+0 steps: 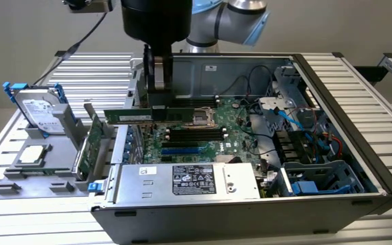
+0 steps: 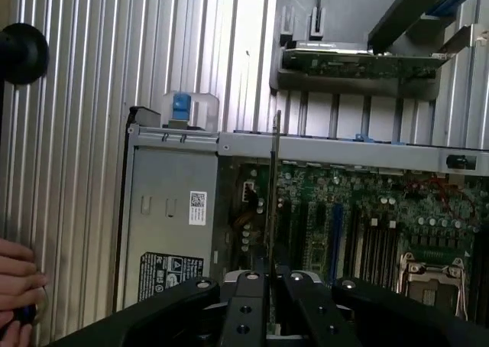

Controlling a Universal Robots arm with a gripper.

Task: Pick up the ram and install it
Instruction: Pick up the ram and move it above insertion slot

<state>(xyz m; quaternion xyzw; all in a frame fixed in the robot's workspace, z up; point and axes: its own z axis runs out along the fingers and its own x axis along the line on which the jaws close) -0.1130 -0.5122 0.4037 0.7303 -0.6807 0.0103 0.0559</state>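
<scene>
Green ram [image 1: 136,117], thin and narrow, hung level in the air over the open computer case [image 1: 359,153], clamped near its middle between the two fingers of the gripper [image 1: 158,109], which were closed on its faces. It sat above the motherboard [image 1: 234,135], on the exterior view's left side of it, clear of the black slots [image 1: 196,134] and not seated in any. Wrist view showed the gripper [image 2: 273,277] pinching the ram [image 2: 274,186] edge-on, a thin line over the board. Silver power supply [image 1: 189,181] lay at the near end of the case. On the slatted metal table [image 1: 94,71], off to the exterior view's left, a grey tray [image 1: 19,179] carried a hard drive [image 1: 38,109], a square processor chip [image 1: 32,154] and an upright expansion card [image 1: 90,144]. A person's hand [image 2: 19,286] rested at the edge of the wrist view.
</scene>
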